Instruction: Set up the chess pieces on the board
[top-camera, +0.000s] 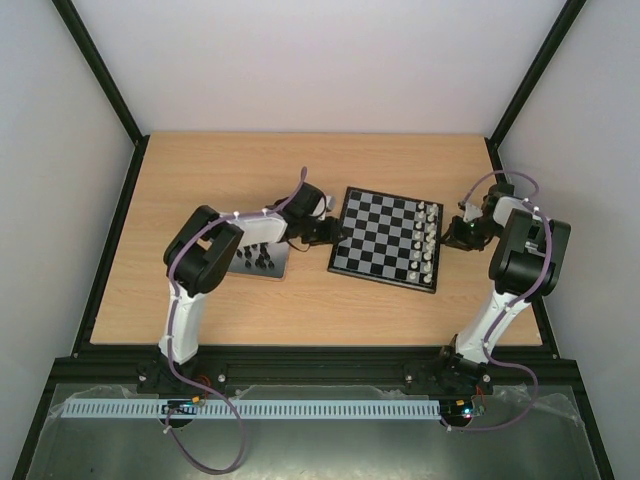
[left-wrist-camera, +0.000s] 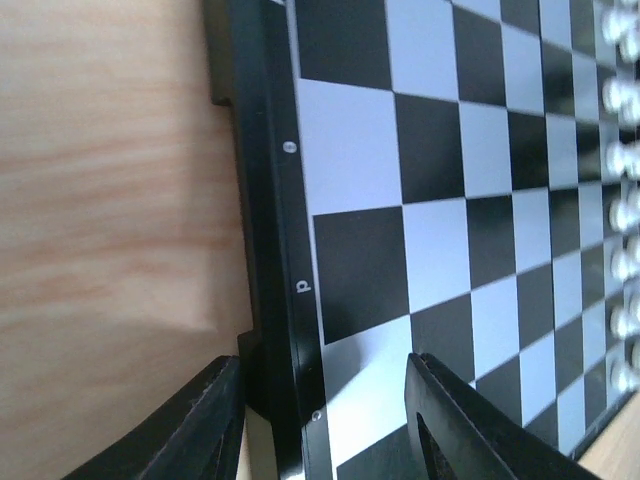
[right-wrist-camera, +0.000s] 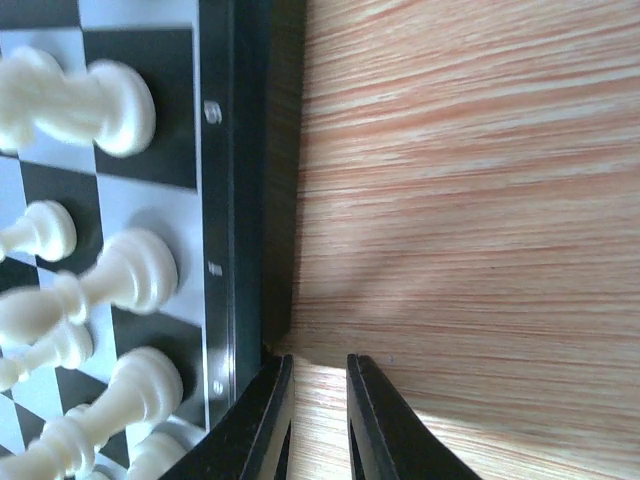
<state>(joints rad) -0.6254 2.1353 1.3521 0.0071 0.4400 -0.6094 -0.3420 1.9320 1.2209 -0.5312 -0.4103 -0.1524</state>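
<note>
Far left of the board, the grey tray (top-camera: 281, 273) sits on the table (top-camera: 200, 180), partly under the left arm. The black pieces (top-camera: 256, 258) stand clustered on it, so they are off the board and well apart from its squares. How many there are is too small to count.

Next comes the left gripper (top-camera: 337, 237), right at the board's left edge. In the wrist view this gripper (left-wrist-camera: 323, 385) has its jaws spread wide with nothing between them but the board's black border. One finger (left-wrist-camera: 190, 430) hangs over the wood outside the board and the other sits over the first column of squares. Whether either finger touches the board I can't tell.

The board (top-camera: 385, 235) itself lies flat near the table's middle, turned slightly askew. Its left and centre squares (left-wrist-camera: 450, 200) are bare.

On the board's right side, the white pieces (top-camera: 427, 243) stand in two rows along the edge. The right wrist view shows them close up (right-wrist-camera: 110, 290), upright on their squares just inside the border.

Just past the board's right edge is the right gripper (top-camera: 452, 236). Its fingers (right-wrist-camera: 385, 430) are drawn nearly together, only a thin slit between them, and they hold nothing. The gripper (right-wrist-camera: 318, 375) is low over bare wood just beside the border, not over the squares.
</note>
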